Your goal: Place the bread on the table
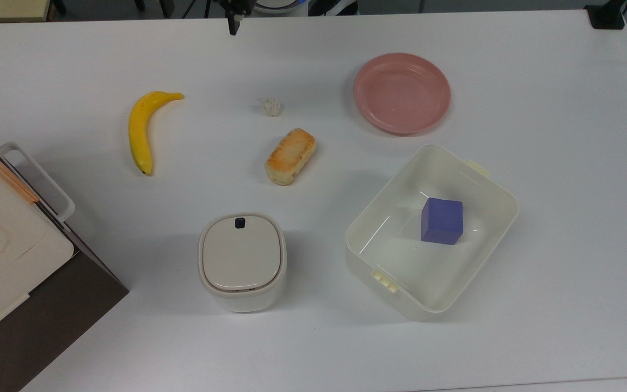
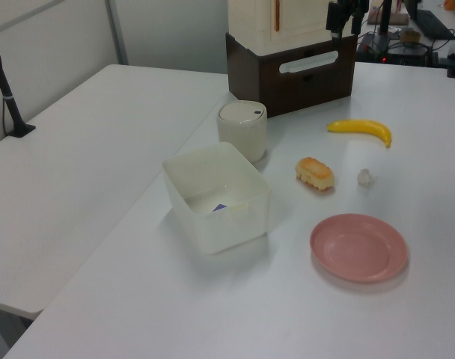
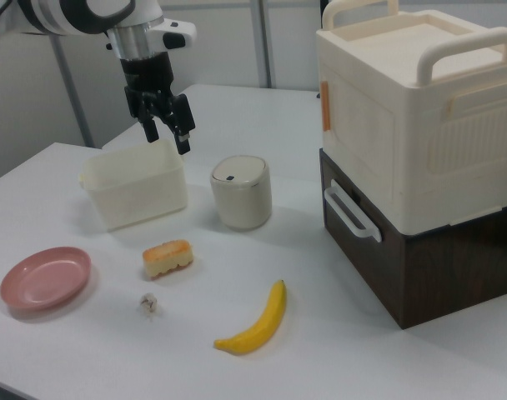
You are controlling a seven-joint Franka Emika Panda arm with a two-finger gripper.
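Observation:
The bread point(image 1: 290, 156), a small golden-topped bun, lies on its own on the white table point(image 1: 564, 163), between the banana and the clear tub. It also lies free in the left view point(image 2: 315, 173) and the right view point(image 3: 167, 257). My gripper point(image 3: 168, 142) hangs high above the table, well apart from the bread, open with nothing between its fingers. In the top view one dark fingertip point(image 1: 233, 23) pokes in at the upper edge; in the left view the gripper point(image 2: 346, 13) is at the top edge.
A yellow banana point(image 1: 142, 130), a tiny white lump point(image 1: 271, 106) and a pink plate point(image 1: 402, 92) surround the bread. A clear tub point(image 1: 487, 185) holds a purple cube point(image 1: 442, 220). A lidded canister point(image 1: 241, 261) and a tall cream-and-brown box point(image 3: 420, 125) stand nearby.

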